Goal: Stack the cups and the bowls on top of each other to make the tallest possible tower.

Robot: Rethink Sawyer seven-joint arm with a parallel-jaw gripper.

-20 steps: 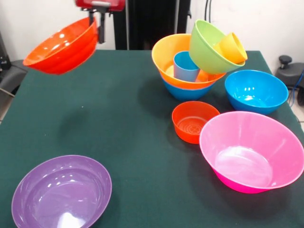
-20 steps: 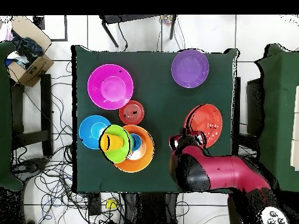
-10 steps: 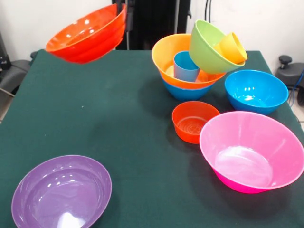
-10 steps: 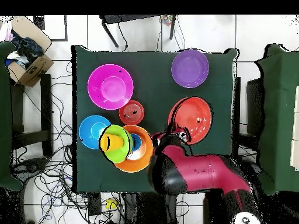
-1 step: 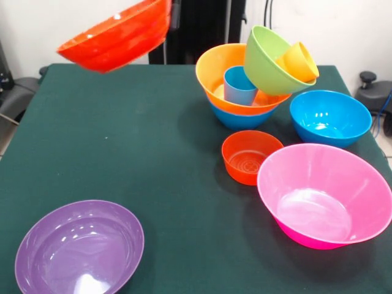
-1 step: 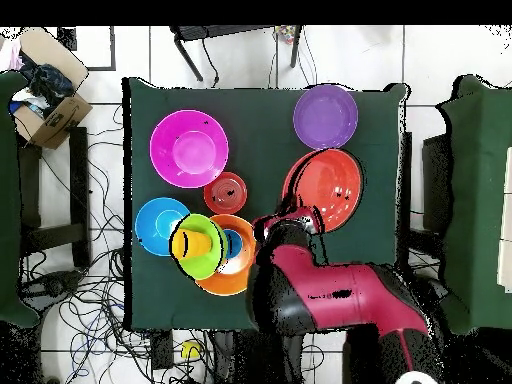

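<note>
A large red-orange bowl [image 5: 116, 33] hangs tilted in the air above the far part of the dark green table [image 5: 141, 153], gripped at its rim by the gripper [image 5: 173, 12], whose fingers close on the rim at the top edge of the front view. From overhead the bowl [image 6: 325, 190] sits over the cloth between the purple bowl [image 6: 326, 116] and the red and black arm [image 6: 330, 295]. The middle of the table lies bare and open, a wide lane running between the purple bowl [image 5: 79, 248] at one corner and the cluster on the other side. That cluster is tight: the tower [image 5: 257, 76] has a blue bowl at the bottom, an orange bowl [image 5: 214, 70] on it holding a light blue cup [image 5: 239, 86], and a lime green bowl [image 5: 266, 61] tipped on the rim with a yellow cup [image 5: 300, 61] lying in it. Just beside stand a second blue bowl [image 5: 331, 116], a small red-orange bowl [image 5: 250, 156] and the large pink bowl [image 5: 324, 196], whose rim stops short of the table's edge. Around the table the tiled floor carries tangled cables [image 6: 90, 290] and a cardboard box [image 6: 45, 85].
</note>
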